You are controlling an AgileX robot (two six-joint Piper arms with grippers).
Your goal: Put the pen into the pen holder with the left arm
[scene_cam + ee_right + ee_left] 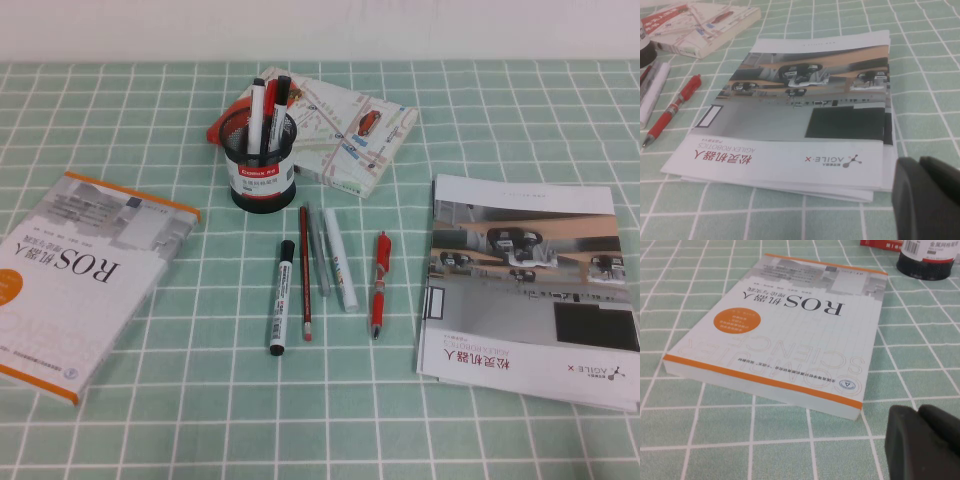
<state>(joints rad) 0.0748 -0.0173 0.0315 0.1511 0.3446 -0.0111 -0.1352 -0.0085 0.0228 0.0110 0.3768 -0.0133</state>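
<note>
**Green-checked surface, pen lying flat, both grippers parked low**

Green-and-white checked cloth covers the surface [200,400], and neither arm shows in the high view. Starting at the left, the left gripper [925,440] appears only as a black bulk at the edge of its wrist view, low over the cloth; its two black parts seem pressed together with nothing between them. Just ahead of it lies the ROS book [785,335], white with orange edging, flat on the cloth. Well beyond the book, farther from those jaws, stands the pen holder [261,160], a black mesh cup with a red-banded white label and several markers upright in it. In front of the cup, five writing tools lie side by side: the pen [282,296] with black cap and white printed barrel, then the red pencil [305,272], a grey pen [318,250], the all-white marker [340,258] and the red gel pen [380,284]. Behind the cup rests a map-printed book [350,130]. The right gripper [927,197] sits low, jaws apparently closed and empty, just short of the AgileX brochure [810,110]
</note>
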